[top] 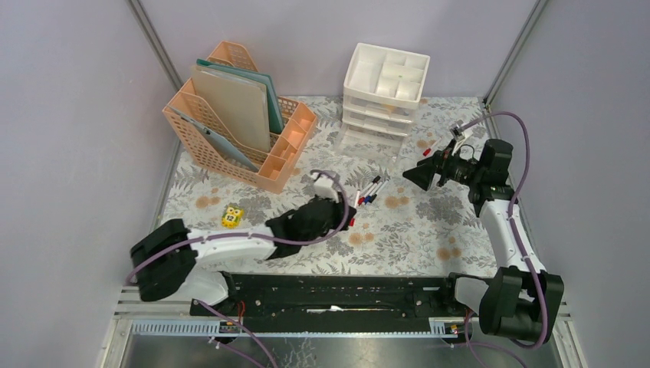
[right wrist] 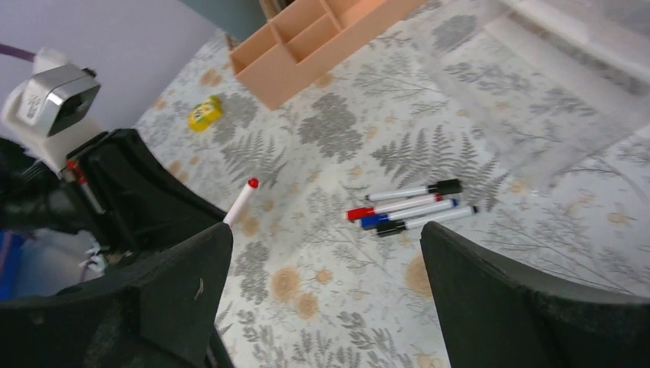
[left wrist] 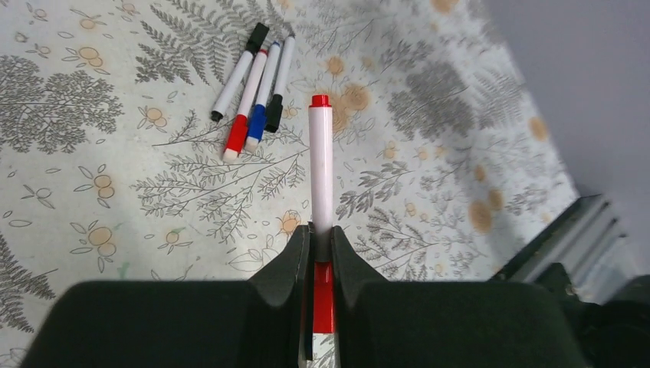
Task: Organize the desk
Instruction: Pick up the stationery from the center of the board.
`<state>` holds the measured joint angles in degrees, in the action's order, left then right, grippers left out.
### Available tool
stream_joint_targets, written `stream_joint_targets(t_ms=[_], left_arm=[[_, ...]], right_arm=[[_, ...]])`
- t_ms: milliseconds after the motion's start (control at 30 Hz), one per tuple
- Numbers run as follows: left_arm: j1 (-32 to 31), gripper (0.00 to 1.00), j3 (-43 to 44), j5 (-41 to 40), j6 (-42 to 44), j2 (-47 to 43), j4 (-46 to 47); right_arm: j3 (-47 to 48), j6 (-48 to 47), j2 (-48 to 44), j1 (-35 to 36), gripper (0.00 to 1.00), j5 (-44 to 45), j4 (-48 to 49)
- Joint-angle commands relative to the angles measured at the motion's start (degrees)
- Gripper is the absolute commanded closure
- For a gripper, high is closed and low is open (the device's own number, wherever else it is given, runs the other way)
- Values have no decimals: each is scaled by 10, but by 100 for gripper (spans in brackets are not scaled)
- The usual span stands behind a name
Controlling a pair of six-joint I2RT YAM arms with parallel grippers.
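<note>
The desk (top: 429, 230) is covered with a pale cloth printed with ferns and flowers. My left gripper (left wrist: 322, 238) is shut on a white marker with a red cap (left wrist: 321, 161), held above the cloth near the desk's middle (top: 337, 211). Several markers (left wrist: 255, 84) with black, red and blue caps lie side by side just beyond it; they also show in the top view (top: 369, 192) and the right wrist view (right wrist: 414, 208). My right gripper (right wrist: 326, 253) is open and empty, raised at the right side (top: 418, 175), facing left towards the markers.
A peach file rack (top: 238, 115) with folders stands at the back left. A white three-drawer unit (top: 383, 96) stands at the back centre. A small yellow eraser-like block (top: 232, 217) lies left of centre. A black rail (top: 337, 290) runs along the near edge.
</note>
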<state>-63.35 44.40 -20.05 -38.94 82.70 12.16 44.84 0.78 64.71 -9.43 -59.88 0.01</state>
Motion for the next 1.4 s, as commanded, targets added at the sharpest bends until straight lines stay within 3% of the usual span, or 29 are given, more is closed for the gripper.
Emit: stream_joint_targets(t_ms=[0, 167, 400, 633, 1000, 1167, 1367], left_arm=[[12, 100, -141, 55, -4, -93, 308], [15, 100, -251, 54, -9, -143, 496], [16, 100, -291, 35, -27, -147, 593], [16, 100, -298, -39, -57, -157, 598], [16, 100, -257, -31, -51, -136, 571], [16, 100, -227, -16, -13, -110, 578], [16, 100, -220, 0, -12, -80, 629]], right_arm=[[-31, 119, 9, 9, 0, -111, 150], [-46, 153, 11, 71, 0, -136, 205], [-64, 182, 17, 161, 0, -143, 263], [-67, 182, 19, 181, 0, -139, 270], [-60, 181, 17, 184, 0, -157, 268], [-9, 62, 6, 183, 0, -173, 116], [-4, 42, -4, 173, 0, -180, 94]])
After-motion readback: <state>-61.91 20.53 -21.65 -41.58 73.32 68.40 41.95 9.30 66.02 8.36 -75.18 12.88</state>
